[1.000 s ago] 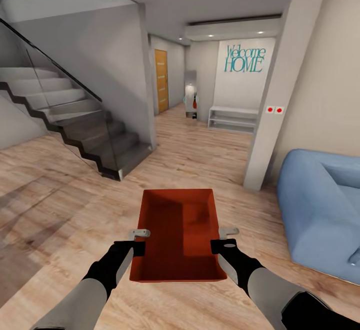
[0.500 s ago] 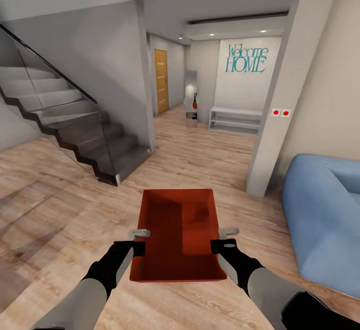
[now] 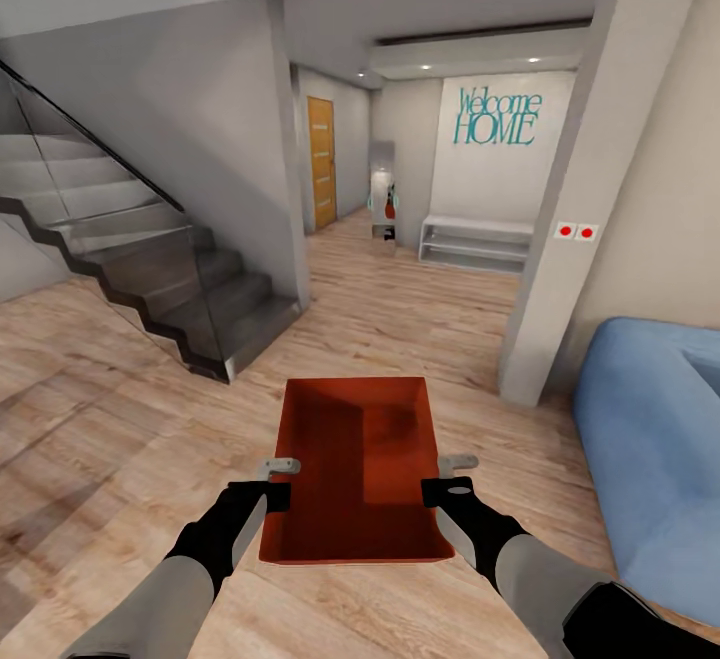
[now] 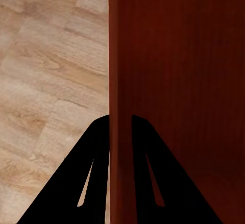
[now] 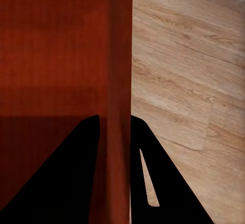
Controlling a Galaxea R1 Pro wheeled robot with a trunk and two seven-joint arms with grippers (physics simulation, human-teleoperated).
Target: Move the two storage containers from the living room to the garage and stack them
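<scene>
Storage container, orange-red and open-topped, hangs between both arms in front of the robot, at about 6 o'clock low in the head view, above the light wood plank floor of the living room. Its inside is bare, partly in shadow on the left half. The left gripper pinches the left long wall and the right gripper pinches the right long wall, each with one finger inside and one outside. In the left wrist view the left gripper shows as two black fingers narrowed onto the wall's edge of the container; the fingers' lower parts are cut off by the frame. The right wrist view shows the same on the other side: the right gripper straddling the wall of the container, plank flooring beyond.

At 10 o'clock stands a dark staircase behind a glass panel, its upper steps running out of frame. At 12 o'clock a hallway leads to an orange-brown door, seen at a slant. At 1 o'clock a white wall bears the teal words "Welcome HOME" over a low white shelf; a small figure-like object beside it is too small to make out. A pillar with two red dots rises at 2 o'clock, and a light blue sofa at 3 o'clock is cut off at the right edge.
</scene>
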